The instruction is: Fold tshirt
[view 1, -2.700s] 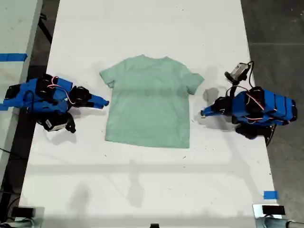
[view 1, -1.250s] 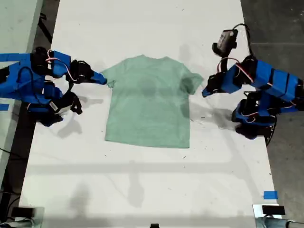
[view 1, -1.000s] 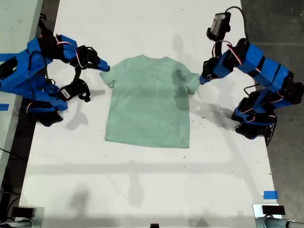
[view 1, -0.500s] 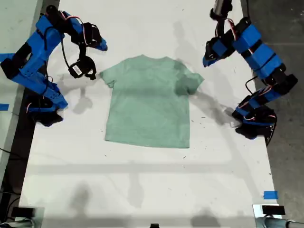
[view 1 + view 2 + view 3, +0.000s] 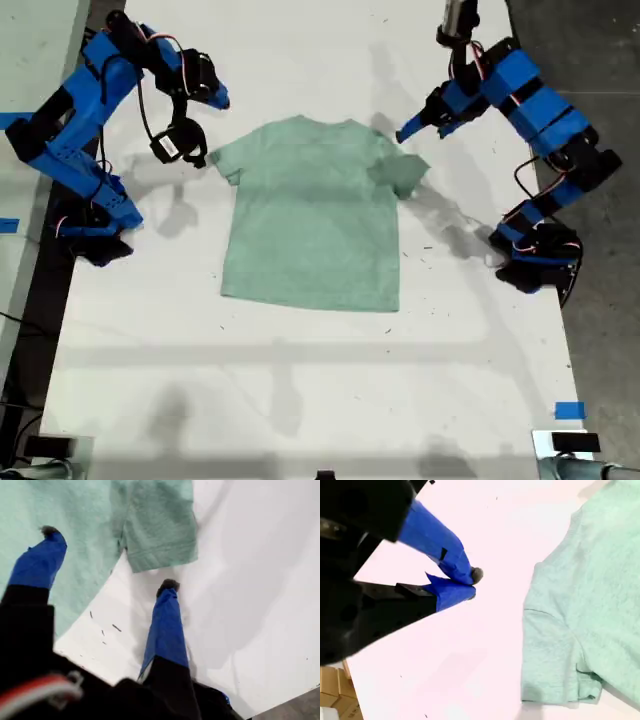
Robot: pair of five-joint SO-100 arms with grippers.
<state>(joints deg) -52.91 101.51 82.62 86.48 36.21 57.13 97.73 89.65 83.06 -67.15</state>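
At the exterior view's left, my second gripper point(image 5: 215, 98) is held above the white table point(image 5: 300, 400), just off the tshirt's point(image 5: 315, 215) sleeve on that side. In the second wrist view its fingertips point(image 5: 465, 582) are pressed together, with nothing between them.

The tshirt lies flat and spread out in the middle of the table, collar toward the top of the exterior view, not yet folded. It is judged to be light, thin and very soft, so it will sag and wrinkle when lifted. It is best taken by a pinch at a sleeve hem or shoulder seam, where the cloth is doubled.

At the exterior view's right, my first gripper point(image 5: 412, 128) is seen with its jaws spread wide over the other sleeve point(image 5: 160, 525), holding nothing.
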